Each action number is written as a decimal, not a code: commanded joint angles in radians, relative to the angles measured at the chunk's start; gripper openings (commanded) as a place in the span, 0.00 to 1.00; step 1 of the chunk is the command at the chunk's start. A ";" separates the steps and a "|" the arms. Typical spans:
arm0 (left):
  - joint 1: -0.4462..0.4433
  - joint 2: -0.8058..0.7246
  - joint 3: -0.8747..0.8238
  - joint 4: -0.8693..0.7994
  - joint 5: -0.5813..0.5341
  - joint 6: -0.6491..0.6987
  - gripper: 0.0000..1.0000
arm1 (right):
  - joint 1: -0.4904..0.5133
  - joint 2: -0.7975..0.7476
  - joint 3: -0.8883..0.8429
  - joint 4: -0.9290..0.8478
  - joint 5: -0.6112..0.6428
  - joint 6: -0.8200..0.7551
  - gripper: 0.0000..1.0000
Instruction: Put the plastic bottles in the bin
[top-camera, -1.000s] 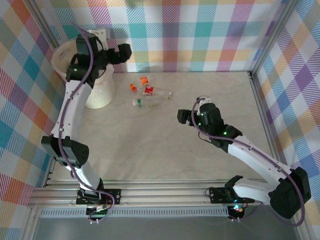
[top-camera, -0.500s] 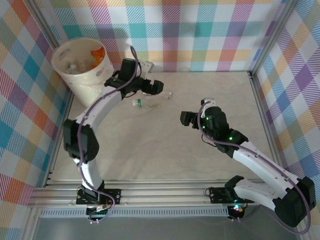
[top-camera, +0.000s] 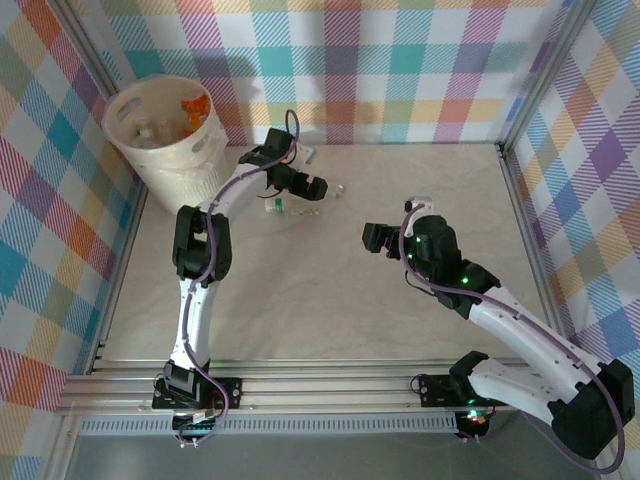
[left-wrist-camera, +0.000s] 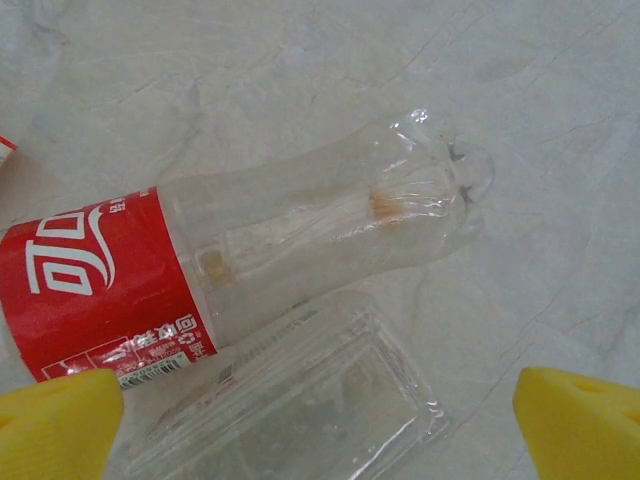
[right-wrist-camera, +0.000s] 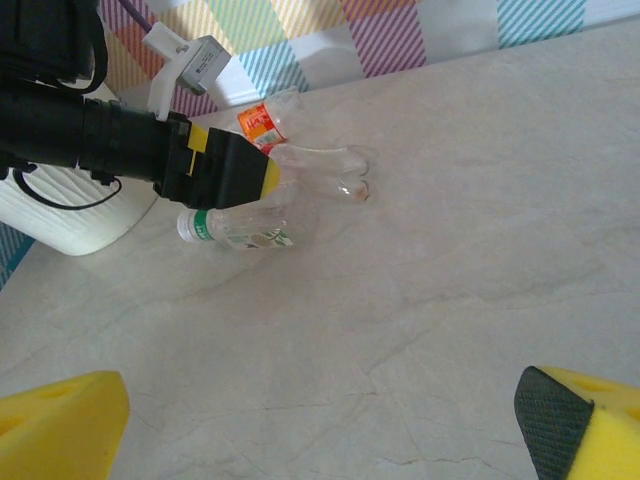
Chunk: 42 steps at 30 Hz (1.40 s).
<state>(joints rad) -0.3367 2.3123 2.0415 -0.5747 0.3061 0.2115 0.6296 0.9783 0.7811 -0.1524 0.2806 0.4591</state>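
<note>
The left gripper (top-camera: 308, 188) hangs with its jaws spread wide and nothing between them, directly over a red-labelled bottle (left-wrist-camera: 300, 235) that lies on its side on the table (top-camera: 330, 300) toward the back. A green-banded bottle (right-wrist-camera: 235, 230) lies just beside it and an orange-labelled bottle (right-wrist-camera: 262, 122) a little farther back. The right gripper (top-camera: 375, 238) is also fully released and empty, over the middle of the table and well apart from that cluster. The bin (top-camera: 190, 165) stands upright in the far left corner, near the cluster but not touching it, with several bottles (top-camera: 190, 108) already inside
</note>
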 joint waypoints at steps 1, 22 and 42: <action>0.005 0.035 0.032 -0.028 0.018 0.024 1.00 | -0.002 -0.011 -0.012 0.008 0.019 -0.016 1.00; -0.091 -0.192 -0.394 0.075 -0.189 0.142 1.00 | -0.002 0.008 -0.005 0.016 0.002 0.005 1.00; -0.123 -0.414 -0.492 -0.051 -0.429 -1.271 1.00 | -0.002 0.078 0.011 0.032 -0.009 -0.042 1.00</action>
<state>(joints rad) -0.4339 1.8454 1.5227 -0.5179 -0.0517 -0.7208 0.6289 1.0458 0.7544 -0.1375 0.2836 0.4427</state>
